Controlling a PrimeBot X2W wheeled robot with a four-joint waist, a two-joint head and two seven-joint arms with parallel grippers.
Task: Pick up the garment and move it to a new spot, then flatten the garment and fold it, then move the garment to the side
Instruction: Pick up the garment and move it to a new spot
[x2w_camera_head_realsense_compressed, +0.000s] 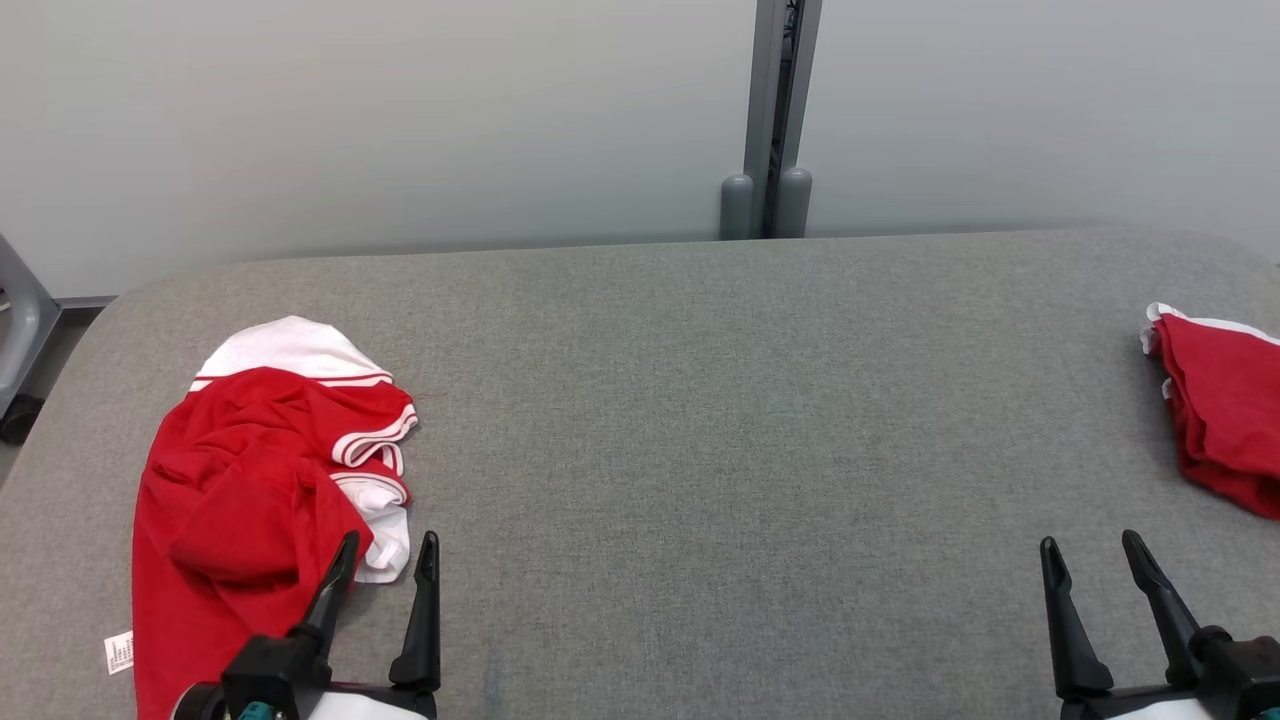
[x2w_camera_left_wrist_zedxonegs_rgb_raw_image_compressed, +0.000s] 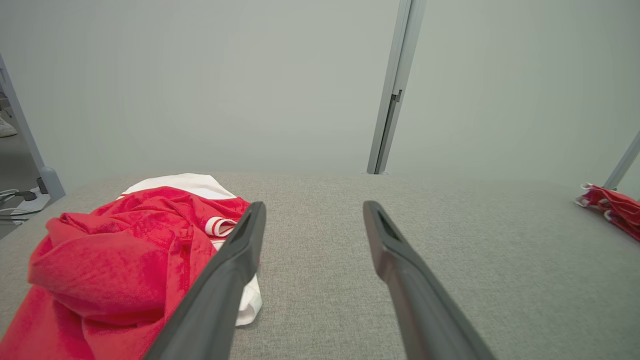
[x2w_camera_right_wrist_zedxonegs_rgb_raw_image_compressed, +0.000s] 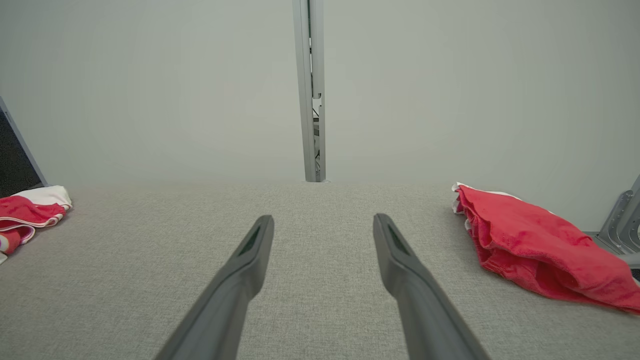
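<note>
A crumpled red garment with white trim and a white panel lies heaped at the table's left side. It shows large at the left of the left wrist view and small at the far left of the right wrist view. My left gripper stands open just right of the heap's near edge, its left finger over the white hem, nothing between the fingers. At the lower right my right gripper hangs open and empty over bare table.
A second red garment, folded flat with a white edge, rests at the table's right edge. The grey fabric table is wide between the two. A grey post stands behind the far edge against a pale wall.
</note>
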